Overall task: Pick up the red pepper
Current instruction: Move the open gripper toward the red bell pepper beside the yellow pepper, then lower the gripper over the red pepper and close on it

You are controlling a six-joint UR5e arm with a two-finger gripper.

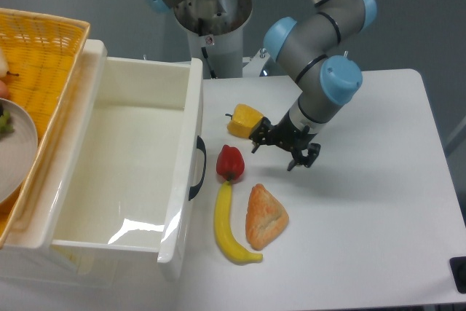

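Observation:
The red pepper (230,162) is small and glossy and rests on the white table just right of the white bin's dark handle. My gripper (283,147) hangs above the table to the pepper's right, about a pepper's width away, not touching it. Its two dark fingers stand apart with nothing between them. The gripper's left side partly overlaps the yellow pepper (244,120) that lies behind the red one.
A banana (228,228) and a triangular bread piece (265,216) lie in front of the red pepper. A large white bin (124,165) stands at left, with a yellow woven basket (40,49) and a plate beyond it. The arm's base (211,12) is at the back.

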